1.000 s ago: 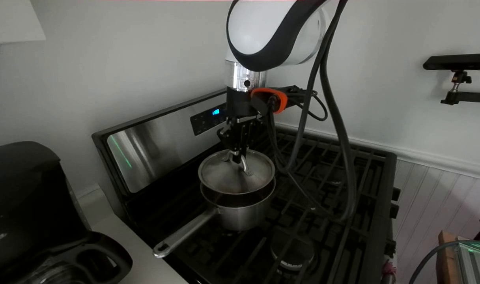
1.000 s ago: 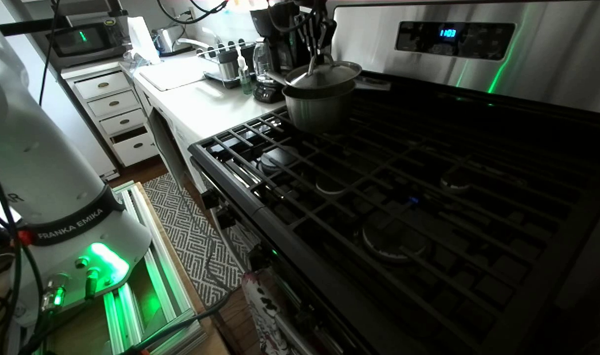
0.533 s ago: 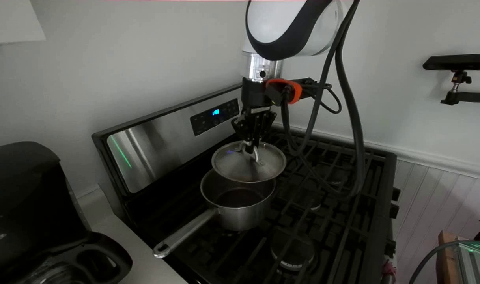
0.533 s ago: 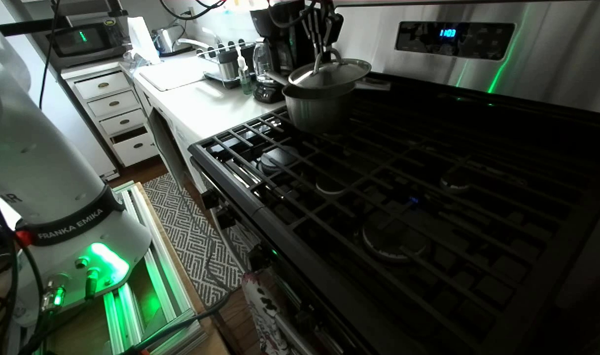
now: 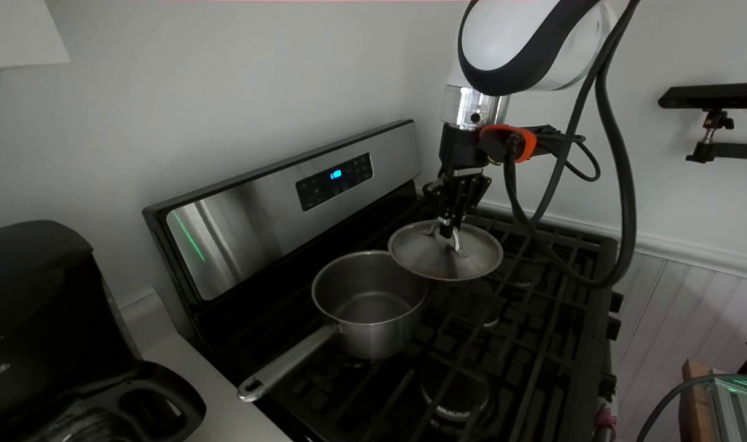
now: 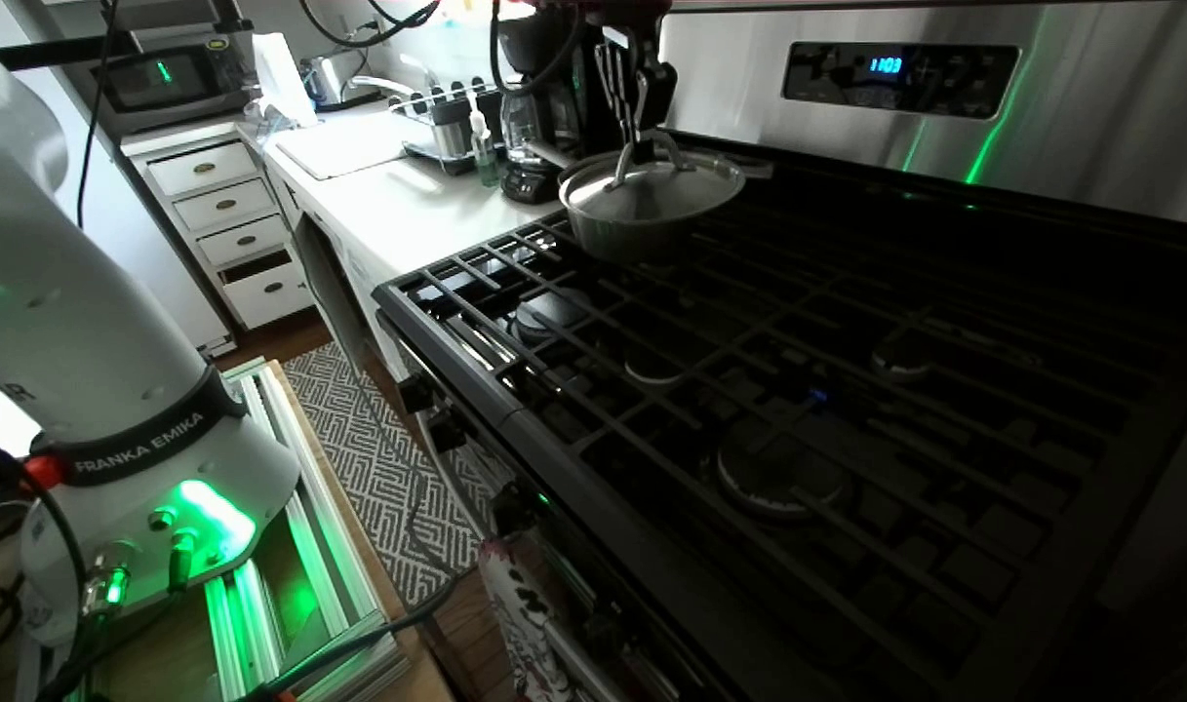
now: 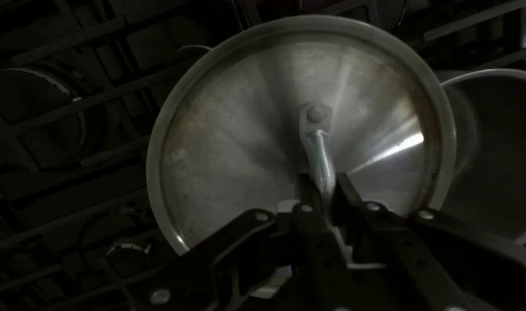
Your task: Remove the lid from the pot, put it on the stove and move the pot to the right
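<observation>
The lid point(image 5: 445, 261) is a round silvery disc with an arched metal handle. My gripper point(image 5: 448, 228) is shut on that handle and holds the lid in the air, beside the pot. The lid point(image 7: 245, 142) fills the middle of the wrist view, its handle between my fingertips point(image 7: 323, 183). The pot point(image 5: 379, 337) is a steel saucepan standing uncovered on the stove point(image 5: 256, 230), its long handle pointing to the counter. Part of the pot point(image 7: 500, 164) shows at the right of the wrist view. In an exterior view the lid point(image 6: 691, 195) hides the pot's point(image 6: 632, 239) upper part.
A black coffee maker point(image 5: 42, 307) stands on the white counter point(image 5: 226, 393) beside the stove. Black grates point(image 6: 593, 429) cover the stove top. Loose cables point(image 5: 622, 135) hang from the arm. A towel point(image 6: 525, 624) hangs at the stove's front.
My gripper has carried the lid from over the pot to the side, rightward in an exterior view, uncovering the pot's inside. The pot has not moved.
</observation>
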Robot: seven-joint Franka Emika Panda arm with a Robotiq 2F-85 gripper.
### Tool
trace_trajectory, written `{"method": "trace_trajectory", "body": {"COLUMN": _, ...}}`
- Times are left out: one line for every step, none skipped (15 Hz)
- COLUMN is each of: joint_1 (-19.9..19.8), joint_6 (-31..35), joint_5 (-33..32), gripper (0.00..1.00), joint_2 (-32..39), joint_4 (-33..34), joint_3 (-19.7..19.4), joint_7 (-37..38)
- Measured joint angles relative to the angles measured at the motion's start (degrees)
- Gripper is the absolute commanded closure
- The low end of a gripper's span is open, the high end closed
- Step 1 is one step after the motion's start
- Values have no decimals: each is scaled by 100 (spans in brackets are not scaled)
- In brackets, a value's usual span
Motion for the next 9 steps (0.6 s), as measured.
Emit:
{"method": "trace_trajectory", "body": {"joint_1": 6, "joint_6": 0, "joint_5": 0, "gripper": 96, "joint_2": -19, "joint_4": -11, "joint_3": 3, "joint_7": 0}}
{"method": "trace_trajectory", "body": {"joint_1": 10, "joint_6": 0, "joint_5": 0, "gripper": 96, "joint_2": -26, "joint_4": -12, "joint_3": 9, "joint_7": 0}}
{"method": "trace_trajectory", "body": {"joint_1": 10, "joint_6": -1, "joint_5": 0, "gripper": 96, "joint_2": -22, "joint_4": -12, "joint_3": 11, "joint_7": 0}}
{"method": "trace_trajectory", "body": {"joint_1": 1, "joint_6": -20, "joint_5": 7, "gripper": 96, "joint_2": 5, "joint_4": -9, "joint_3": 0, "joint_7": 12}}
{"method": "trace_trajectory", "body": {"joint_1": -16, "joint_6": -31, "joint_5": 29, "gripper": 96, "joint_2": 57, "joint_4": -9, "joint_3": -31, "joint_7": 17}}
{"method": "trace_trajectory", "body": {"joint_1": -51, "joint_6": -33, "joint_5": 43, "gripper": 96, "joint_2": 127, "joint_4": -9, "joint_3": -84, "joint_7": 17}}
{"method": "trace_trajectory", "body": {"joint_1": -100, "joint_6": -33, "joint_5": 51, "gripper": 96, "joint_2": 201, "joint_4": -11, "joint_3": -153, "joint_7": 14}}
{"method": "trace_trajectory", "body": {"joint_1": -159, "joint_6": -33, "joint_5": 58, "gripper": 96, "joint_2": 270, "joint_4": -13, "joint_3": -225, "joint_7": 9}}
{"method": "trace_trajectory", "body": {"joint_1": -220, "joint_6": -33, "joint_5": 62, "gripper": 96, "joint_2": 320, "joint_4": -15, "joint_3": -299, "joint_7": 4}}
